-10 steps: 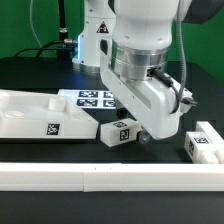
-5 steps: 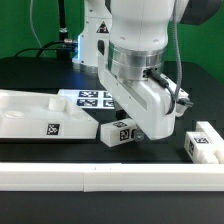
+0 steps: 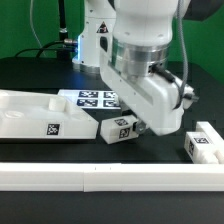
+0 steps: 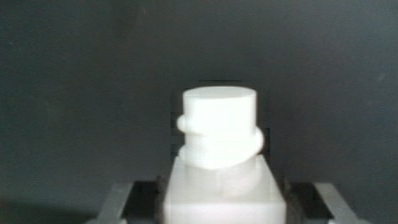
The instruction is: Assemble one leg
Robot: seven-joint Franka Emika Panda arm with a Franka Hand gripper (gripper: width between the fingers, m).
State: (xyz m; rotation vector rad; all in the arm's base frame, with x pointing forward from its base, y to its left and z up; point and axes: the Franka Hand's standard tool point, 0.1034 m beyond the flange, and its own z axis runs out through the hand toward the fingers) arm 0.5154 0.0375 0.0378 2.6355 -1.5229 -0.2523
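A leg [image 3: 116, 131], a chunky white peg with a black-and-white tag, lies low over the black table in the middle of the exterior view. My gripper [image 3: 141, 127] is down at its end on the exterior view's right. In the wrist view the leg [image 4: 221, 140] sits between my two fingers [image 4: 135, 203], narrow round end pointing away from me. The jaws stand against both of its sides, shut on it. My gripper [image 4: 224, 208] shows only at the picture's edge.
The large flat white panel [image 3: 22, 112] with round sockets lies at the exterior view's left. The marker board [image 3: 92, 98] lies behind the leg. Another leg [image 3: 200, 146] lies at the exterior view's right. A long white bar [image 3: 110, 178] runs along the front.
The gripper and the leg have shifted slightly toward the exterior view's right and a little up together. The other parts have not moved.
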